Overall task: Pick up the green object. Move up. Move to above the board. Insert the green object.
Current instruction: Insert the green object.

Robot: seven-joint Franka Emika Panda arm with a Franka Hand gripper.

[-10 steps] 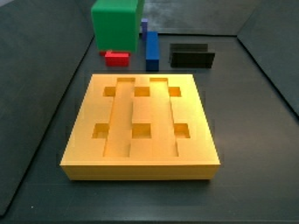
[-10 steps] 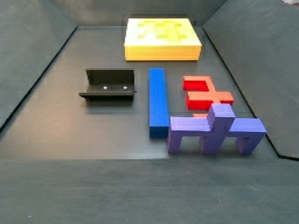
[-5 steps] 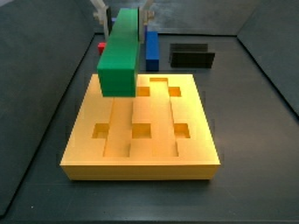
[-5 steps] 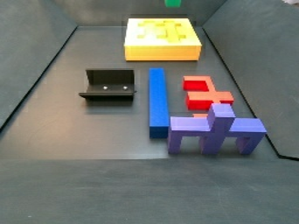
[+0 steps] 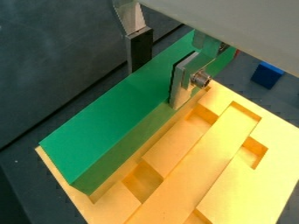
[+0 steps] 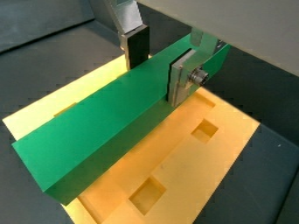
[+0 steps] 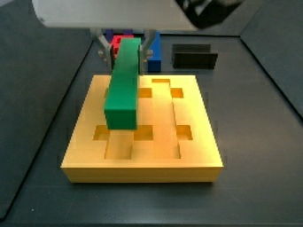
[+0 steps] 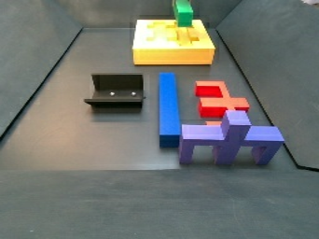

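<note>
The green object [image 7: 122, 84] is a long plain bar lying lengthwise over the left groove of the board [image 7: 178, 149], the thick yellow-orange slab with square holes. It hides only some of that groove's holes. My gripper [image 7: 126, 46] comes down from above and is shut on the bar near its middle. In both wrist views the silver fingers [image 5: 184, 79] [image 6: 181, 77] press the green object [image 5: 117, 122] [image 6: 100, 136] from both sides above the board [image 5: 228, 171] [image 6: 176, 171]. A side view shows only one end of the green object over the board [image 8: 156, 47]. Whether the bar touches the board I cannot tell.
Behind the board stand a blue bar [image 7: 154, 53], a red block [image 7: 115, 39] and the black fixture [image 7: 194, 57]. A side view shows the blue bar [image 8: 167, 107], red block [image 8: 219, 98], a purple arch-shaped piece [image 8: 230, 140] and the fixture [image 8: 116, 91] on the dark floor.
The gripper has carried the green object from high behind the board forward and down. The bar now lies along the board's left groove.
</note>
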